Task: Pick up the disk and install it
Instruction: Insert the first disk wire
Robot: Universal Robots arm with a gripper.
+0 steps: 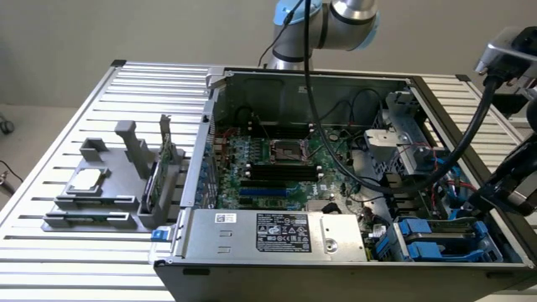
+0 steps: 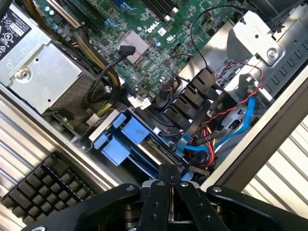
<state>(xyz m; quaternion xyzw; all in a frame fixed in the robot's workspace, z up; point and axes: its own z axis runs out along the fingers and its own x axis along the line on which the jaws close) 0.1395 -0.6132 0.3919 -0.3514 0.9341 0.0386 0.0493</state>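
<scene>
Pincer (image 2: 169, 180) closed, nothing gripped, hovering above blue-railed disk (image 2: 131, 134) sitting inside computer case (image 1: 293, 278).

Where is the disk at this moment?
The disk sits in the drive bay at the exterior view's lower right, in a corner of the open computer case, right of the grey power supply and close to the shut gripper.

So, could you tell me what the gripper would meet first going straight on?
Probably the blue-railed disk, just ahead of the gripper with its jaws shut, though depth is unclear.
</scene>
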